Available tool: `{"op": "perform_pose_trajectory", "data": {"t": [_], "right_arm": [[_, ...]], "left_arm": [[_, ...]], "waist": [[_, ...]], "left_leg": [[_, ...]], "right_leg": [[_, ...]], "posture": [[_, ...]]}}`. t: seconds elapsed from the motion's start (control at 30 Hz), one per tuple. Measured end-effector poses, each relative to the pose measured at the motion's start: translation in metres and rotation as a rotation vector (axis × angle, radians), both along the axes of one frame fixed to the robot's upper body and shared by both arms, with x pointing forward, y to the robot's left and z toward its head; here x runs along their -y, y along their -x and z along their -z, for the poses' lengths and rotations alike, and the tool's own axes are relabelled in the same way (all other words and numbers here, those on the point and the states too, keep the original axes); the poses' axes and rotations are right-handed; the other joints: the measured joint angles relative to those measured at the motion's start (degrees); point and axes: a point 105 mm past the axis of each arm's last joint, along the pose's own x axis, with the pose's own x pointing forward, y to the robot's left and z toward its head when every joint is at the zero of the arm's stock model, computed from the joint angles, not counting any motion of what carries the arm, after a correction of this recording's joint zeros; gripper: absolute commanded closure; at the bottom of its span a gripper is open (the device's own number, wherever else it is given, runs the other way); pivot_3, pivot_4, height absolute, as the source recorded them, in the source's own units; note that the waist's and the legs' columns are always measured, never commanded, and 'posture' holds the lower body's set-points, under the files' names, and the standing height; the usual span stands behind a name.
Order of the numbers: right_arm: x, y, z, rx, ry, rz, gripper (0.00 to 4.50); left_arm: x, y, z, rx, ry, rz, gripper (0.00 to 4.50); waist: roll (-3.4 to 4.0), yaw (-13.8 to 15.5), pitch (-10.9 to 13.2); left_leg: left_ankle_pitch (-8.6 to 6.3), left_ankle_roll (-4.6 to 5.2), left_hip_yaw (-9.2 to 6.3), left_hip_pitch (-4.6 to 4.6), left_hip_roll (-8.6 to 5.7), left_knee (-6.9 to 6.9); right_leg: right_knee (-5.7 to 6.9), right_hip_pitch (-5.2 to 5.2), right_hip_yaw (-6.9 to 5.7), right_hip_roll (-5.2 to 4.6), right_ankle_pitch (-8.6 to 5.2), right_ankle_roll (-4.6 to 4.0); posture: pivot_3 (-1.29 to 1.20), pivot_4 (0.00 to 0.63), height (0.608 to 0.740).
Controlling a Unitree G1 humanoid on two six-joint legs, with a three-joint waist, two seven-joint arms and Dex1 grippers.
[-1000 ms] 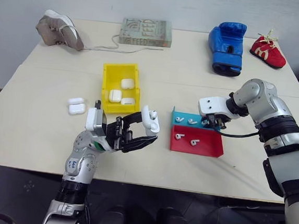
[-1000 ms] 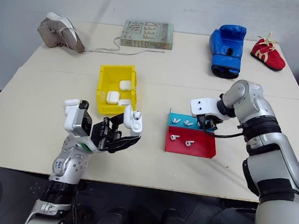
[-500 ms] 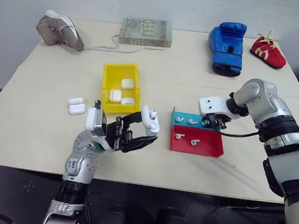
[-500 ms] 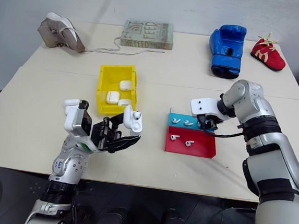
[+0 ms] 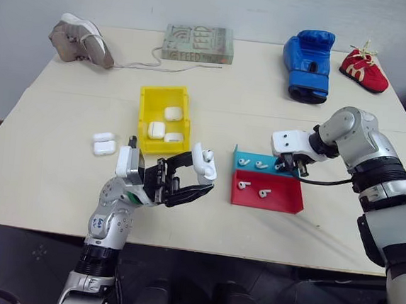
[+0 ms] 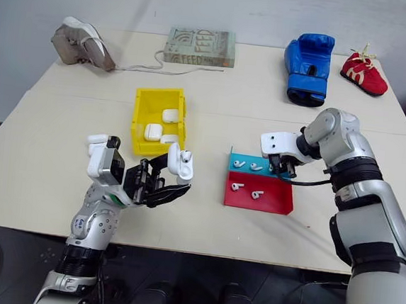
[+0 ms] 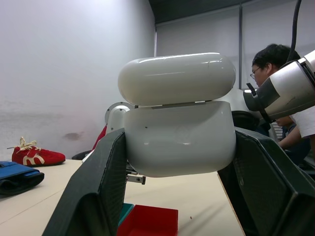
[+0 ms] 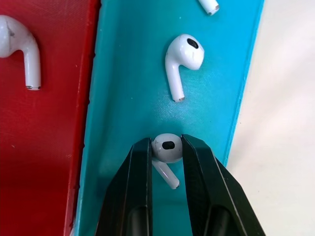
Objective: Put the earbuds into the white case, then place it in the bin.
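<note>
Since 2 seconds ago my right gripper [image 8: 166, 147] has pinched shut on 1 earbud [image 8: 166, 148] in the blue tray [image 8: 133, 88], so next I lift it toward the white case [image 7: 178, 115], clamped open-lidded in my left gripper [image 5: 186, 182].

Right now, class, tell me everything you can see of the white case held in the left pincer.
The white case is small, glossy, seemingly hard plastic, with rounded corners. A dark seam shows between its domed lid and deeper body, and the lid is wide open. It stands upright above the table, clamped at both sides of its body by the left pincer, touching only those fingers.
</note>
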Motion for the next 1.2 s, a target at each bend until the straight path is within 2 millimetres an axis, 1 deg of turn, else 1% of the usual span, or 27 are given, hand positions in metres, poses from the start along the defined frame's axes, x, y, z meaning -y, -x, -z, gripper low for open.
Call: {"op": "perform_pose_trajectory", "data": {"t": [0.03, 0.1, 0.2, 0.23, 0.33, 0.37, 0.4, 0.43, 0.47, 0.53, 0.63, 0.7, 0.77, 0.9, 1.0, 1.2], "right_arm": [[-0.001, 0.000, -0.006, 0.012, -0.033, 0.005, 4.06], [-0.002, 0.004, -0.025, 0.035, -0.147, 0.021, 4.06], [-0.006, 0.021, -0.061, 0.065, -0.424, 0.014, 4.06], [-0.006, 0.029, -0.071, 0.065, -0.543, 0.016, 4.06], [-0.011, 0.053, -0.090, 0.006, -0.813, 0.010, 4.06], [-0.013, 0.066, -0.099, -0.024, -0.954, 0.002, 4.06], [-0.016, 0.073, -0.104, -0.043, -1.025, -0.009, 4.06], [-0.020, 0.083, -0.116, -0.051, -1.152, -0.032, 4.06], [-0.024, 0.094, -0.124, -0.070, -1.243, -0.064, 4.06], [-0.034, 0.116, -0.135, -0.169, -1.401, -0.088, 4.06], [-0.060, 0.143, -0.135, -0.342, -1.555, -0.142, 4.06], [-0.076, 0.153, -0.129, -0.421, -1.598, -0.137, 4.06], [-0.084, 0.159, -0.126, -0.446, -1.607, -0.123, 4.06], [-0.096, 0.163, -0.121, -0.467, -1.630, -0.094, 4.06], [-0.098, 0.161, -0.120, -0.470, -1.636, -0.078, 4.06], [-0.100, 0.160, -0.109, -0.483, -1.596, -0.046, 4.06]], "left_arm": [[0.000, 0.000, 0.000, 0.000, 0.000, 0.000, 1.72], [0.000, 0.000, -0.001, 0.001, 0.004, 0.002, 1.72], [0.001, 0.000, -0.004, 0.009, 0.012, 0.011, 1.72], [0.002, 0.000, -0.006, 0.014, 0.014, 0.018, 1.72], [0.004, 0.000, -0.009, 0.023, 0.020, 0.042, 1.72], [0.005, 0.000, -0.013, 0.030, 0.029, 0.058, 1.72], [0.006, 0.000, -0.015, 0.032, 0.035, 0.065, 1.72], [0.007, -0.001, -0.018, 0.037, 0.043, 0.075, 1.72], [0.009, -0.002, -0.022, 0.042, 0.052, 0.087, 1.72], [0.013, -0.004, -0.027, 0.045, 0.069, 0.108, 1.72], [0.017, -0.008, -0.029, 0.032, 0.076, 0.123, 1.72], [0.021, -0.010, -0.029, 0.025, 0.084, 0.139, 1.72], [0.022, -0.010, -0.031, 0.031, 0.088, 0.148, 1.72], [0.025, -0.011, -0.031, 0.032, 0.088, 0.163, 1.72], [0.027, -0.012, -0.028, 0.015, 0.086, 0.173, 1.72], [0.028, -0.011, -0.028, 0.015, 0.093, 0.179, 1.72]], "waist": [[0.00, 0.0, 0.0], [0.00, 0.2, 0.0], [0.00, 0.5, 0.0], [0.00, 0.6, 0.0], [-0.01, 0.5, 0.0], [-0.02, 0.6, 0.0], [-0.02, 0.6, 0.0], [-0.02, 0.6, 0.0], [-0.02, 0.5, 0.0], [-0.02, 0.4, 0.0], [-0.02, 0.2, 0.0], [-0.02, 0.3, 0.0], [-0.02, 0.4, 0.0], [-0.02, 0.4, 0.0], [-0.02, 0.3, 0.0], [-0.03, 0.3, 0.0]], "left_leg": [[0.00, 0.00, 0.00, 0.00, 0.00, 0.00], [0.00, 0.00, -0.01, -0.02, 0.00, 0.00], [-0.01, 0.00, -0.14, -0.07, 0.00, 0.02], [-0.01, 0.00, -0.17, -0.09, 0.00, 0.00], [-0.01, 0.00, -0.19, -0.10, 0.00, 0.01], [-0.01, 0.00, -0.22, -0.11, 0.00, 0.01], [-0.01, 0.00, -0.21, -0.11, 0.00, 0.04], [-0.01, 0.00, -0.22, -0.11, 0.00, 0.02], [-0.01, 0.00, -0.20, -0.10, 0.00, 0.03], [-0.01, -0.01, -0.21, -0.08, 0.01, 0.02], [0.01, -0.03, -0.19, -0.06, 0.03, 0.00], [0.01, -0.02, -0.17, -0.07, 0.01, 0.01], [0.00, 0.00, -0.17, -0.08, -0.02, 0.01], [-0.01, 0.03, -0.18, -0.08, -0.04, 0.01], [-0.01, 0.03, -0.18, -0.08, -0.04, 0.00], [-0.01, 0.04, -0.17, -0.08, -0.04, 0.00]], "right_leg": [[0.00, 0.00, 0.00, 0.00, 0.00, 0.00], [0.00, 0.00, -0.01, 0.00, 0.00, 0.00], [-0.02, 0.03, -0.11, -0.03, 0.00, 0.00], [-0.04, 0.08, -0.16, -0.03, 0.00, 0.00], [-0.02, 0.11, -0.19, -0.03, 0.00, 0.00], [-0.03, 0.12, -0.20, -0.03, 0.00, 0.00], [-0.02, 0.11, -0.20, -0.02, 0.00, 0.00], [-0.02, 0.13, -0.21, -0.02, 0.00, 0.00], [0.00, 0.13, -0.20, -0.02, 0.00, 0.00], [0.04, 0.13, -0.19, -0.01, 0.00, 0.00], [0.07, 0.12, -0.18, 0.00, 0.00, 0.01], [0.07, 0.11, -0.15, 0.00, 0.00, 0.01], [0.06, 0.12, -0.13, -0.01, 0.01, 0.01], [0.05, 0.12, -0.12, -0.01, 0.01, 0.02], [0.05, 0.12, -0.12, 0.00, 0.01, 0.02], [0.03, 0.12, -0.09, 0.00, 0.01, 0.02]], "posture": [[0.00, 0.150, 0.740], [0.00, 0.150, 0.740], [0.00, 0.150, 0.740], [0.00, 0.150, 0.740], [0.00, 0.150, 0.740], [0.00, 0.150, 0.740], [0.00, 0.150, 0.740], [0.00, 0.150, 0.740], [0.00, 0.150, 0.740], [0.00, 0.150, 0.740], [0.00, 0.150, 0.740], [0.00, 0.150, 0.740], [0.00, 0.150, 0.740], [0.00, 0.150, 0.740], [0.00, 0.150, 0.740], [0.00, 0.150, 0.740]]}}
